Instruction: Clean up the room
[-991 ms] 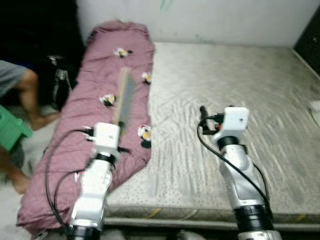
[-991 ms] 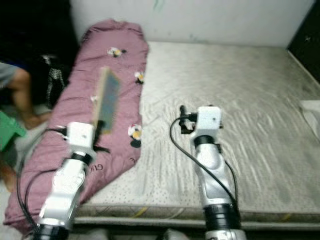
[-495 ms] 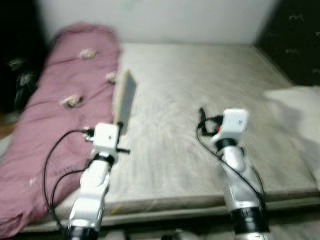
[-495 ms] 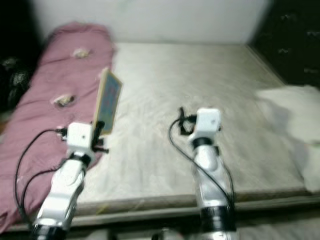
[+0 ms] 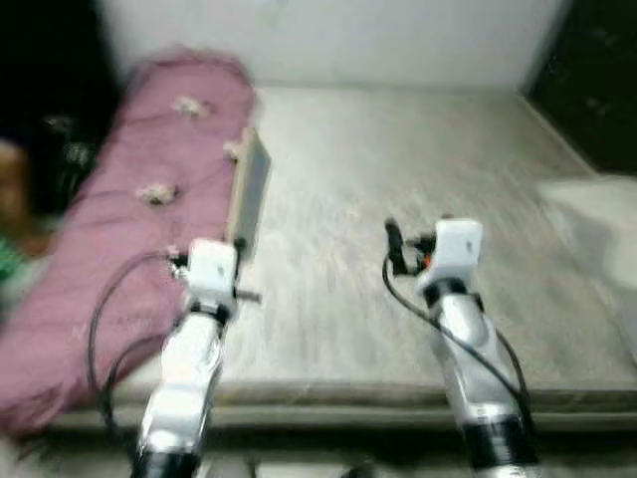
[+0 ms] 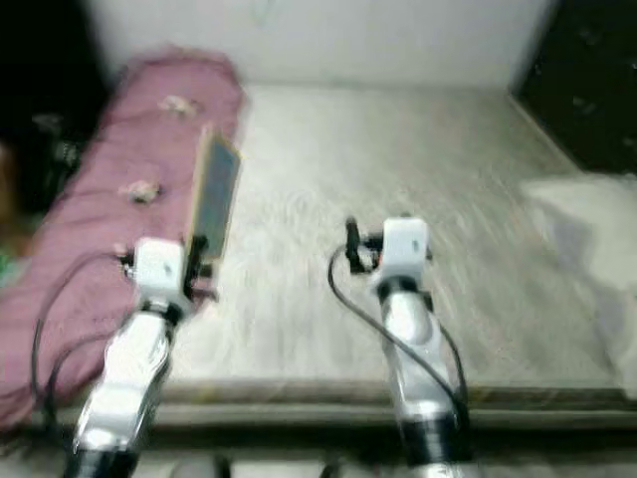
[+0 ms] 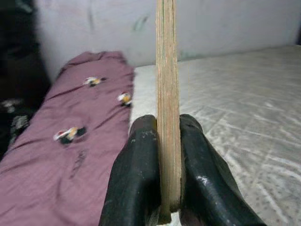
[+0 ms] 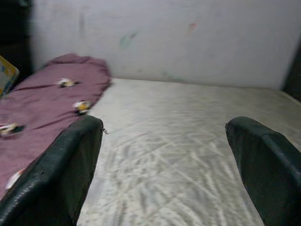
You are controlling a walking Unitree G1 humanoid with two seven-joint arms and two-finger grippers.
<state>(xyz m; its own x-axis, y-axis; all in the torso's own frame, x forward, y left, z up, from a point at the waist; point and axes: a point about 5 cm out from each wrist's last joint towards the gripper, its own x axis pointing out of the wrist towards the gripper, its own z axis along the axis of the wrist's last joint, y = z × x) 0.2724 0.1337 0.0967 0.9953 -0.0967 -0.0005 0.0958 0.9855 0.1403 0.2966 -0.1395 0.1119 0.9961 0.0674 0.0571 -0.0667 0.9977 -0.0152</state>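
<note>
Upright between the clamped fingers of the left gripper (image 7: 162,188) stood a thin flat wooden-edged board (image 7: 165,94), while the right gripper (image 8: 164,165) gaped wide over the grey quilted mattress (image 8: 188,141), the mauve blanket (image 7: 70,141) off to its left.

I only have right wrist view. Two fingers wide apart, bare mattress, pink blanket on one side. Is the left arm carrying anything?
Observer: Yes. The left gripper is shut on a thin flat board, held upright on its edge.
Operator: Where is the board relative to the blanket?
Observer: In the head views it stands over the mattress, beside the inner edge of the pink blanket.
Operator: Anything else near the bed I should know about?
Observer: A pale pillow-like thing lies at the robot's right, too blurred to identify. The right gripper is open above the mattress.
</note>
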